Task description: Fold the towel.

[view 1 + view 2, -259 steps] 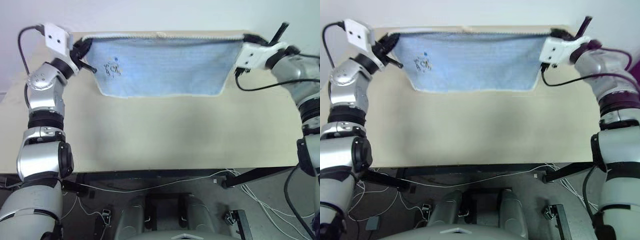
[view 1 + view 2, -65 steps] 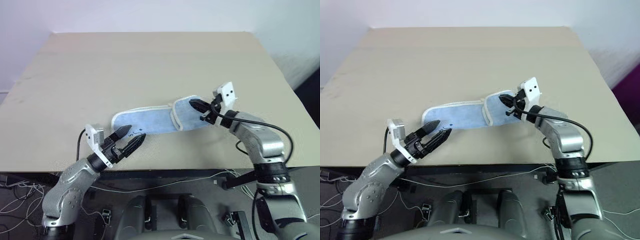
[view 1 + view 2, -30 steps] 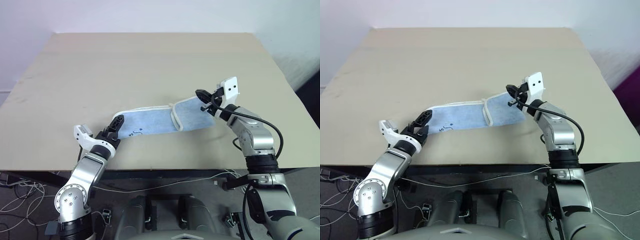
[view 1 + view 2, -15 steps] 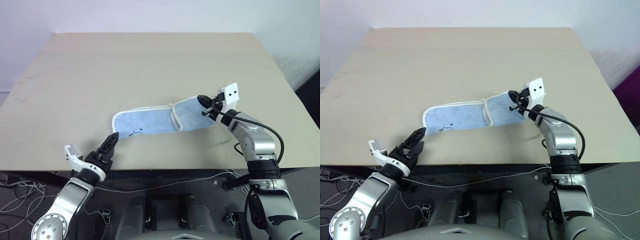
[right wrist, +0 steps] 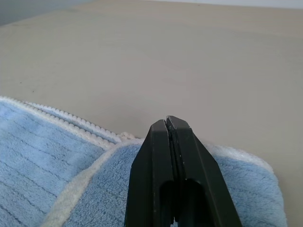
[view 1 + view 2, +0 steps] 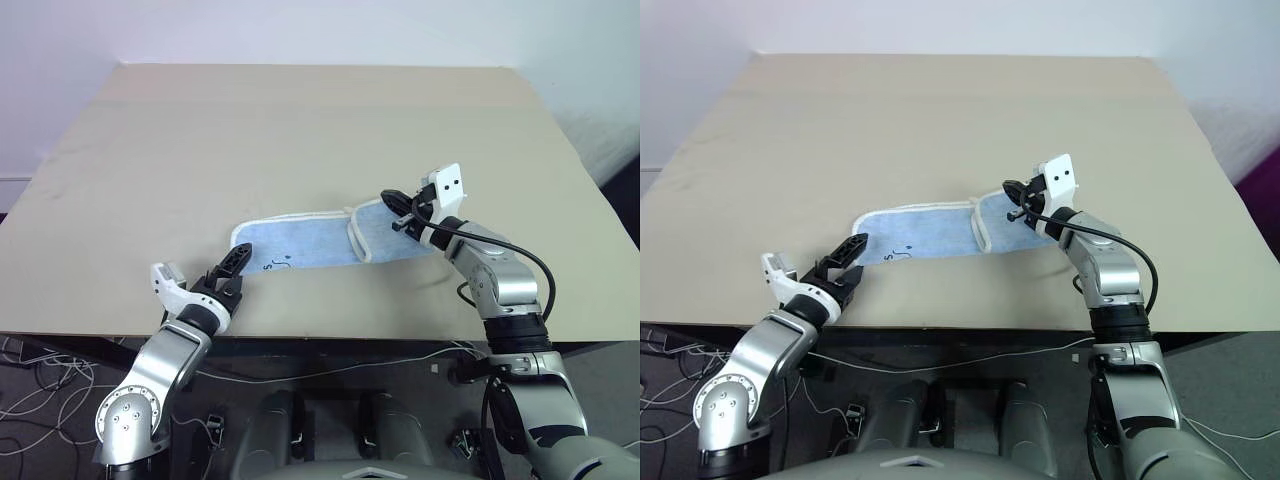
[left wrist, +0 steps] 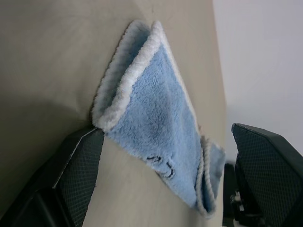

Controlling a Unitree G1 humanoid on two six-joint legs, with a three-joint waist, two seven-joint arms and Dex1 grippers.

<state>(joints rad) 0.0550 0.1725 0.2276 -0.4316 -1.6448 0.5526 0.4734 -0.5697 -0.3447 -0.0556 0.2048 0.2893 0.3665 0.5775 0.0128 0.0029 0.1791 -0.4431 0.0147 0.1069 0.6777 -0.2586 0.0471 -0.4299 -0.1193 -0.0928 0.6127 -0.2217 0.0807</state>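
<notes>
The towel [image 6: 300, 245] is a light blue strip with white edging, lying flat near the table's front edge. Its right end is folded back over itself. A small dark mark [image 6: 273, 266] shows near its left end. My left gripper [image 6: 235, 268] sits at that left end, open. In the left wrist view the towel's doubled corner [image 7: 118, 99] lies between the two fingers [image 7: 78, 175]. My right gripper [image 6: 392, 200] is shut, its tip over the far edge of the folded right end. In the right wrist view nothing shows between its fingers [image 5: 168, 142].
The beige table [image 6: 300, 130] stretches bare behind and to both sides of the towel. Its front edge [image 6: 330, 335] runs just below the towel. Cables [image 6: 30, 385] hang under the table.
My left gripper drew back toward the table's front edge, then returned to the towel's left end. The right gripper has moved down from the raised towel's corner to the folded end, and the camera view shifted slightly.
</notes>
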